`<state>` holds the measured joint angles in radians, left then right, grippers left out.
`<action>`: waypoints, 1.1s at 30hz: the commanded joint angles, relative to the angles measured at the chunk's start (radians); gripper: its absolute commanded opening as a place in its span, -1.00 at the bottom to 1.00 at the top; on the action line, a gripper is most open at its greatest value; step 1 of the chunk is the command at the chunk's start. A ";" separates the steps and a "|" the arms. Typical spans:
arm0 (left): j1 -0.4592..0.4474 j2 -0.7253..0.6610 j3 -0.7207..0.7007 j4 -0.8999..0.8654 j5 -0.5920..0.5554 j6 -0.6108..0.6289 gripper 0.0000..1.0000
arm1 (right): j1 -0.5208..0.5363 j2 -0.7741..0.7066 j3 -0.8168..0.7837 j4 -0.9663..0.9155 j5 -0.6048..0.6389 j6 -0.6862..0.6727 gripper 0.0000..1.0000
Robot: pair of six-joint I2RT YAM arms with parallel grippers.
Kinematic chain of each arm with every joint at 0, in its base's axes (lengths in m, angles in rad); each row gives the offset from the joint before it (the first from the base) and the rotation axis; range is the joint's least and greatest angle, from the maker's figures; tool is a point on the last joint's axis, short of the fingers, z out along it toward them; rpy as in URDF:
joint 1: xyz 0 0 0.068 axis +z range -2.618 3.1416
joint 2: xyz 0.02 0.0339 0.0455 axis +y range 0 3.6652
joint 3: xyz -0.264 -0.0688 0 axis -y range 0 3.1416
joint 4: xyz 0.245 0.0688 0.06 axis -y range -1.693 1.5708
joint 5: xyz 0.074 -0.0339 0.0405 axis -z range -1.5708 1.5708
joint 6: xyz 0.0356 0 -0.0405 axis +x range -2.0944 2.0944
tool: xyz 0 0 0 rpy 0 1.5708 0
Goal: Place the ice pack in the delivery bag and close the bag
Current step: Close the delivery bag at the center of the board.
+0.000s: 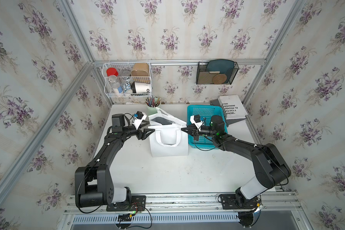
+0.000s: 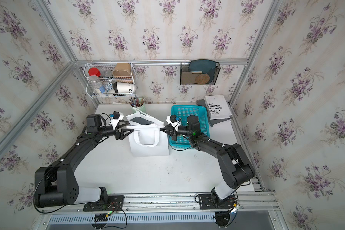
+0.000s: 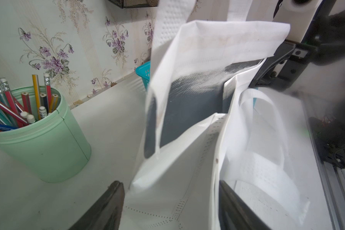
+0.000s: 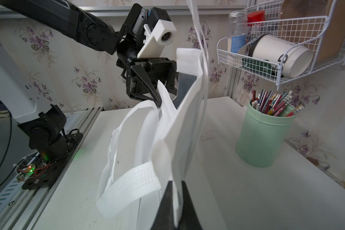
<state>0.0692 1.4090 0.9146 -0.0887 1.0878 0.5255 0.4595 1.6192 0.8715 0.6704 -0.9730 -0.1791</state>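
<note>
Likely bag-opening step: right gripper (image 1: 182, 129) pinched shut on delivery bag (image 1: 168, 147) rim at 3 o'clock, left gripper (image 1: 151, 125) open, gripping nothing, at 9. Next: find the unseen ice pack.

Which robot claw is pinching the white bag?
The right gripper: its jaws are shut on the edge of the bag. The left gripper stands open, jaws wide apart.

I see purple-flowered wallpaper (image 1: 167, 29) on all three walls, aluminium framing (image 1: 177, 62) along the far wall carrying a white wire rack (image 1: 118, 95) left and a black mesh holder (image 1: 235, 72) right, above my white table (image 1: 167, 175).
</note>
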 commanded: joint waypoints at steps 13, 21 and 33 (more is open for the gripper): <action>0.007 0.153 0.072 0.080 0.228 0.079 0.51 | -0.017 0.062 0.125 -0.273 -0.096 -0.177 -1.00; -0.014 0.190 0.111 0.139 0.281 0.025 0.51 | -0.031 0.067 0.135 -0.273 -0.086 -0.148 -1.00; -0.050 0.230 0.193 -0.138 0.257 0.238 0.44 | -0.030 0.048 0.142 -0.298 -0.082 -0.155 -1.00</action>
<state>0.0315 1.6295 1.0920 -0.0689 1.3247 0.6292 0.4290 1.6707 1.0077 0.4267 -1.0595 -0.3397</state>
